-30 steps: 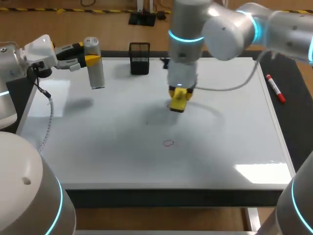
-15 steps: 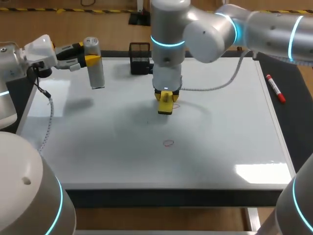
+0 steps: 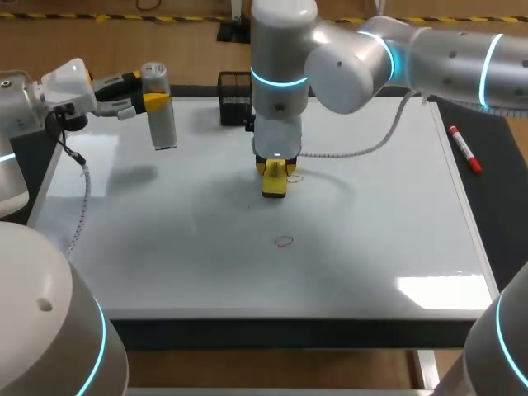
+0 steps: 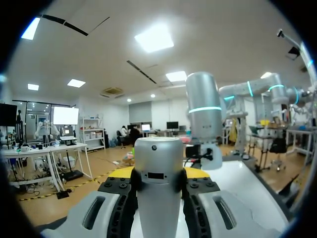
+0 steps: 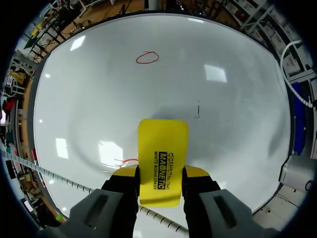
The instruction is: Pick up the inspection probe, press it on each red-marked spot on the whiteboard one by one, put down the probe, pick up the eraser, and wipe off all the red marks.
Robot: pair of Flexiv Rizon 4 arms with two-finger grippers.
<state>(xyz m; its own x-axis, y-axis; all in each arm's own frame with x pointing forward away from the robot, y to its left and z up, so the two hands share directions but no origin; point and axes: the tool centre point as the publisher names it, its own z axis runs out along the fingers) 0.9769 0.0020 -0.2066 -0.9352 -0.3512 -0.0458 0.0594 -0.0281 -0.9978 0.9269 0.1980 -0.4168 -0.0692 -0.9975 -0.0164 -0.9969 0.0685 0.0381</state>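
Observation:
My left gripper is shut on the silver inspection probe, held upright over the whiteboard's far left corner. In the left wrist view the probe stands between the fingers. My right gripper is shut on the yellow eraser, which is down on the board near its middle. A red trace shows just right of the eraser, and a red circle lies nearer the front. Seen from the right wrist, the eraser sits between the fingers, a red trace beside it, the red circle ahead.
A black mesh holder stands at the board's far edge behind my right arm. A red marker lies on the dark table to the right of the board. A cable from my left arm hangs along the board's left edge.
My right arm has carried the eraser leftward above the board and lowered it. My left arm and the probe have stayed put.

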